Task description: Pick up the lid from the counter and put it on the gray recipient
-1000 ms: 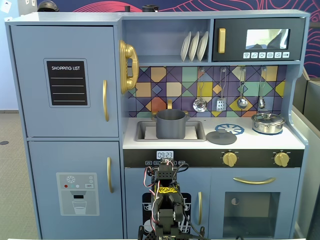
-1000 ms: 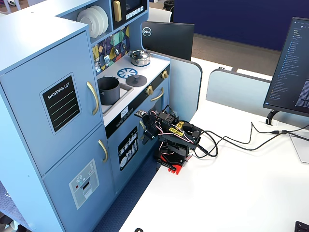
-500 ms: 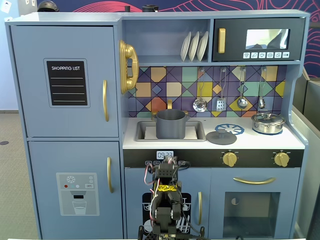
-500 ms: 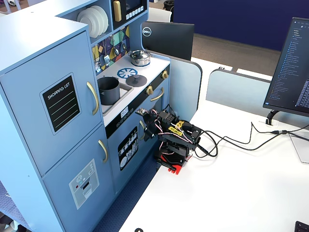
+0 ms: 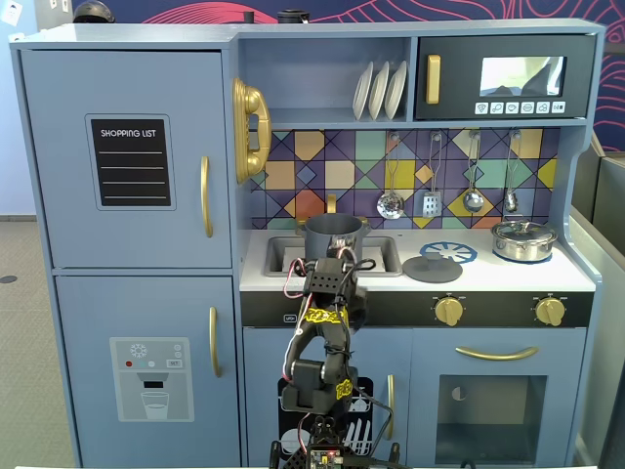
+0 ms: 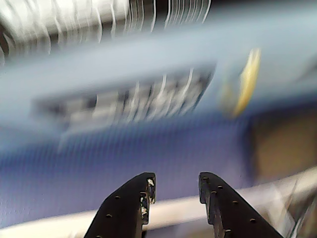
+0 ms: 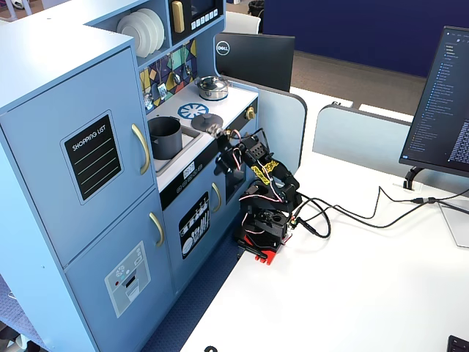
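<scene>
Two claw (image 6: 174, 188) fingers gape narrowly, seemingly empty (wrist view blurred), lid (image 5: 432, 269) beside gray recipient (image 5: 333, 234).

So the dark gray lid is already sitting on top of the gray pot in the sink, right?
Not quite. The gray pot is in the sink, but it is open on top. The lid lies flat on the counter beside the sink, next to the blue-and-white burner mark. A fixed view from the front shows this, and the gripper is not holding it.
</scene>
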Controlling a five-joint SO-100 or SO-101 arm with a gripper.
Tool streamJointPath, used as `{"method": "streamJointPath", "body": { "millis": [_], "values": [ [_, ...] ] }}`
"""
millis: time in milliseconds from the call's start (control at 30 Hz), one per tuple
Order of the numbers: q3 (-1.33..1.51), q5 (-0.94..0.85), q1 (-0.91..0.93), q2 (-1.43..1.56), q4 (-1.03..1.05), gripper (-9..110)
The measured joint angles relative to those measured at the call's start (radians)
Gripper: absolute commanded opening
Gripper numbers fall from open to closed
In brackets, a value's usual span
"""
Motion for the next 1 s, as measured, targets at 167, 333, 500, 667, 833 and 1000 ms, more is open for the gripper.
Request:
{"method": "streamJointPath", "body": {
  "millis": [167, 333, 500, 667, 833, 1000],
  "values": [
    [-0.109, -0.025, 0.112, -0.037, -0.21, 0],
    [-0.124, -0.034, 0.224, -0.054, -0.522, 0],
    [0.028, 0.005, 0.298, -0.044, -0.868, 0],
    [0.12, 0.049, 0.334, -0.044, -0.989, 0],
    [0.149, 0.078, 0.345, -0.06, -1.095, 11],
    [0.189, 0.117, 0.379, -0.097, -1.167, 35]
  ]
}}
